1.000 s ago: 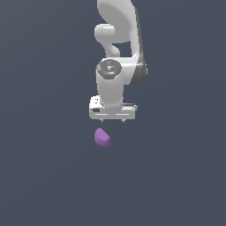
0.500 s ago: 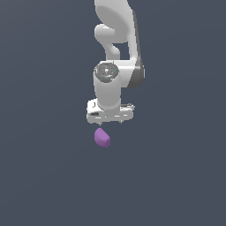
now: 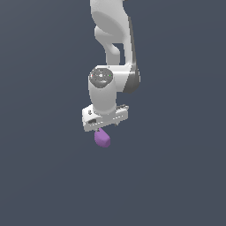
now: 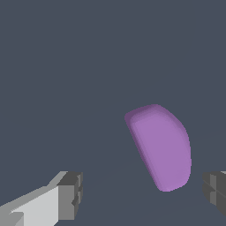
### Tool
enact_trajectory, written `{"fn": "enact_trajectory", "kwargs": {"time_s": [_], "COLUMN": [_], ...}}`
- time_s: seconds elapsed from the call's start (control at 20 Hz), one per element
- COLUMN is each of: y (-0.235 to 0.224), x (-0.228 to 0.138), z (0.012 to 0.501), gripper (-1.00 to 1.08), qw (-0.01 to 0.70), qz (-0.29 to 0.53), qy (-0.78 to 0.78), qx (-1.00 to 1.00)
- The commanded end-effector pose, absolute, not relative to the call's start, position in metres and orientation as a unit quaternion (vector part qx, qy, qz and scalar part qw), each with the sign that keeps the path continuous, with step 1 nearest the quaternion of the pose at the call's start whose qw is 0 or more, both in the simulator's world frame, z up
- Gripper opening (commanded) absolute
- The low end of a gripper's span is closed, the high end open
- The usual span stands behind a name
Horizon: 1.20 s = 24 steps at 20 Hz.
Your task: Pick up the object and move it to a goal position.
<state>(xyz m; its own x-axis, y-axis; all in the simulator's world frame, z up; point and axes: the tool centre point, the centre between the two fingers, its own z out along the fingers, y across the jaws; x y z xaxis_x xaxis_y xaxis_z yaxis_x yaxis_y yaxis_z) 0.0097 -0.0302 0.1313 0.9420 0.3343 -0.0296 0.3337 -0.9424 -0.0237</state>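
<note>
The object (image 3: 102,138) is a small matte purple egg-like lump lying on the dark grey floor. In the exterior view my white gripper (image 3: 105,127) hangs right over it, its hand partly covering the lump's top. In the wrist view the object (image 4: 161,148) lies between my two fingertips, closer to one dark pad (image 4: 215,193) than to the other pad (image 4: 70,195). The gripper (image 4: 142,195) is open and empty, with neither pad touching the lump.
The floor (image 3: 176,176) is a plain dark grey surface all around. Only the white arm (image 3: 112,44) rises above the gripper.
The gripper has come down toward the purple object and turned slightly, and now overlaps its top in the exterior view. The object has not moved.
</note>
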Motion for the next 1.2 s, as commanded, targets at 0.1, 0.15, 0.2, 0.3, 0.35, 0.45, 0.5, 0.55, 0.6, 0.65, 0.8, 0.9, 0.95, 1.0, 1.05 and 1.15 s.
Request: {"fn": "enact_trajectory", "kwargs": {"time_s": [0.1,0.15,0.2,0.3,0.35,0.45,0.5,0.55,0.6,0.65,0.8,0.9,0.95,1.0,1.05,1.15], "y": [-0.039,-0.042,-0.044,-0.047,-0.049,-0.053,-0.054,-0.055,-0.057,-0.058,-0.061,-0.062,-0.063,-0.063,-0.063,-0.063], "x": [0.017,0.019,0.020,0.023,0.025,0.027,0.028,0.029,0.030,0.031,0.033,0.034,0.034,0.034,0.035,0.035], "z": [0.126,0.125,0.124,0.122,0.121,0.119,0.118,0.118,0.117,0.116,0.115,0.114,0.114,0.114,0.114,0.114], "gripper": [1.00,1.00,1.00,1.00,1.00,1.00,1.00,1.00,1.00,1.00,1.00,1.00,1.00,1.00,1.00,1.00], "qw": [0.007,0.006,0.006,0.005,0.004,0.003,0.003,0.002,0.002,0.002,0.001,0.000,0.000,0.000,0.000,0.000], "qz": [0.012,0.011,0.010,0.008,0.007,0.005,0.004,0.004,0.003,0.003,0.001,0.001,0.000,0.000,0.000,0.000], "qy": [-0.227,-0.240,-0.252,-0.275,-0.285,-0.304,-0.313,-0.321,-0.328,-0.334,-0.350,-0.357,-0.360,-0.362,-0.364,-0.365], "qx": [-0.974,-0.971,-0.968,-0.961,-0.958,-0.953,-0.950,-0.947,-0.945,-0.942,-0.937,-0.934,-0.933,-0.932,-0.931,-0.931]}}
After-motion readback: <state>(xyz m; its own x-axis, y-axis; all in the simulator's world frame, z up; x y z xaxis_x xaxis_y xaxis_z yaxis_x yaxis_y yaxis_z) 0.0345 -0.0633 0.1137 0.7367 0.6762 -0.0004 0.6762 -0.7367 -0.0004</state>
